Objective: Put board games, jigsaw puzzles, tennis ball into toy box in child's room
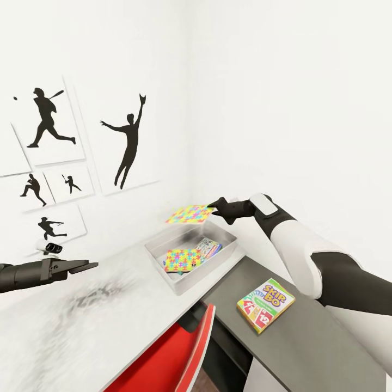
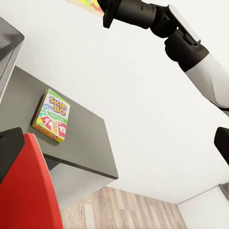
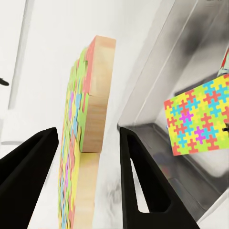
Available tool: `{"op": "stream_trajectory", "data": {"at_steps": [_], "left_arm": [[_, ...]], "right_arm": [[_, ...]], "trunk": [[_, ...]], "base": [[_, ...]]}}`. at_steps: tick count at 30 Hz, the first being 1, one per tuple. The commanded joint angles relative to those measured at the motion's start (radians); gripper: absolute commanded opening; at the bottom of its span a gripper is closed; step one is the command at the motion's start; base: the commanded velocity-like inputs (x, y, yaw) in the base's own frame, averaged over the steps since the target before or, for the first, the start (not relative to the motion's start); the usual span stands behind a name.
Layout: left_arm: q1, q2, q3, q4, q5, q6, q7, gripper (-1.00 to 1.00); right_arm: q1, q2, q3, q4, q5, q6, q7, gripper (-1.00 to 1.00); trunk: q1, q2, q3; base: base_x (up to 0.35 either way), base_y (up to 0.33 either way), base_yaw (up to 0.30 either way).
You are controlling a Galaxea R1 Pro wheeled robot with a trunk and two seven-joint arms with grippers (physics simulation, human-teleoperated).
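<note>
Right gripper (image 1: 213, 208) clamped on edge of jigsaw puzzle (image 1: 189, 214), held flat above far rim of toy box (image 1: 228, 251). Left gripper (image 1: 90, 266) parted, empty, at 9 o'clock. Second puzzle (image 1: 182, 259) inside. Skip-Bo game (image 1: 265, 304) at 5 o'clock on table (image 1: 305, 343). Risk: release over rim, sheet tipping outside toward wall.

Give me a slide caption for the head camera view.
Right end effector holds a jigsaw puzzle above the toy box; Skip-Bo game waits on the side unit.
</note>
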Motion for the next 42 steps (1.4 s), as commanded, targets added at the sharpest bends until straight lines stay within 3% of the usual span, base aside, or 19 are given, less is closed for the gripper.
{"op": "stream_trajectory", "data": {"at_steps": [1, 10, 23, 29, 42], "left_arm": [[-0.001, 0.0, 0.0, 0.0, 0.0, 0.011, -0.004, 1.0], [-0.001, 0.0, 0.0, 0.0, 0.0, 0.011, -0.004, 1.0], [-0.003, 0.002, 0.0, -0.004, 0.002, 0.016, -0.004, 1.0], [-0.043, 0.0, -0.001, -0.01, 0.006, 0.027, -0.004, 1.0], [-0.049, 0.001, 0.0, -0.011, 0.005, 0.027, -0.004, 1.0]], "right_arm": [[-0.001, 0.0, -0.001, -0.001, -0.011, 0.002, -0.011, -1.0], [0.0, -0.006, -0.01, -0.003, -0.014, 0.041, -0.009, -1.0], [0.005, -0.009, -0.01, -0.002, -0.013, 0.032, -0.011, -1.0], [0.007, -0.012, -0.009, -0.003, -0.012, 0.028, -0.011, -1.0], [0.009, -0.012, -0.008, -0.003, -0.011, 0.022, -0.009, -1.0]], "trunk": [[0.001, -0.002, -0.003], [0.001, -0.002, -0.013], [0.001, -0.002, -0.033], [0.001, -0.002, -0.041], [0.001, -0.002, -0.057]], "base": [[0.0, 0.0, 0.0], [0.0, 0.0, 0.04], [0.0, 0.0, 0.081], [0.0, 0.0, 0.047], [0.0, 0.0, 0.002]]}}
